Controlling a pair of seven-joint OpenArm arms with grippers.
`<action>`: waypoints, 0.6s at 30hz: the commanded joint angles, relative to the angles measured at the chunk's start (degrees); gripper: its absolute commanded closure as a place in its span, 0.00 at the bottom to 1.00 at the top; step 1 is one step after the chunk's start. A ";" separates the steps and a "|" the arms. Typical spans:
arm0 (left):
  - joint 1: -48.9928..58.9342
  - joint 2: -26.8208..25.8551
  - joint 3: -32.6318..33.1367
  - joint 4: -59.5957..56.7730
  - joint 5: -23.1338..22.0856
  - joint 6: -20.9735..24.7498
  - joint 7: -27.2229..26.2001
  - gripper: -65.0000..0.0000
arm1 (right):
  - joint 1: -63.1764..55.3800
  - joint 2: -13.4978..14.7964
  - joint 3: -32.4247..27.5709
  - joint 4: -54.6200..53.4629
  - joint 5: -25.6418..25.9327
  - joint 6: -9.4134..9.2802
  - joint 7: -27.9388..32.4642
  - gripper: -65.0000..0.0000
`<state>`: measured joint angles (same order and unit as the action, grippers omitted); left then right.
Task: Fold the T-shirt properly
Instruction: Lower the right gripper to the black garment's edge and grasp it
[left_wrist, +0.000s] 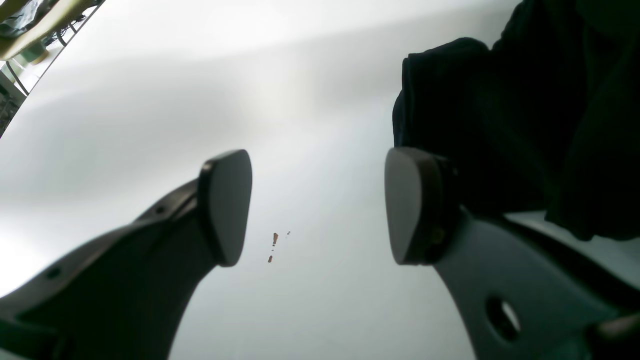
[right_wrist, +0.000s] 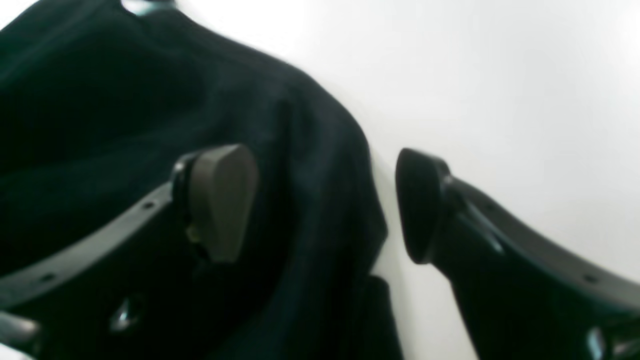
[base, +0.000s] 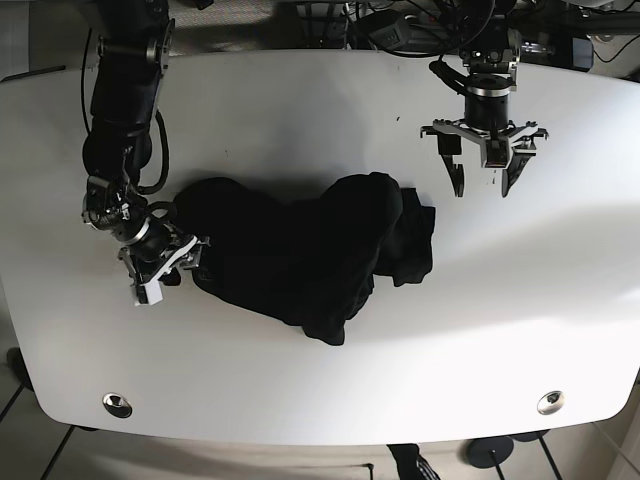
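One black T-shirt (base: 300, 255) lay crumpled in a heap at the table's (base: 300, 110) middle. Two grippers, left (base: 482, 182) and right (base: 168, 272), both had jaws apart, holding nothing.

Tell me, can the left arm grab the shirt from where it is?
Probably yes. The left gripper is open above bare table, apart from the shirt, and nothing lies between them. The shirt's nearest bunched edge is close beside it in the left wrist view.
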<state>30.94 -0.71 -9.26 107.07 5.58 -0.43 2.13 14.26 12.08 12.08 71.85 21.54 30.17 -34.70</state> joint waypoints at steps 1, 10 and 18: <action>-0.04 -0.65 -0.11 0.93 0.00 0.29 -1.47 0.40 | -0.06 0.28 0.19 9.86 1.54 0.99 -2.01 0.34; -0.04 -1.80 -0.11 1.02 -0.09 0.29 -1.47 0.40 | 0.29 -2.27 3.09 13.99 1.01 0.38 -7.81 0.34; 0.31 -1.88 -0.19 1.02 -0.09 0.29 -1.47 0.40 | 6.79 0.98 5.02 -10.01 1.10 0.99 -0.25 0.33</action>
<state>31.29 -2.26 -9.37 107.07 5.56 -0.45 2.15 19.31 12.60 16.95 59.77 21.23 30.48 -36.23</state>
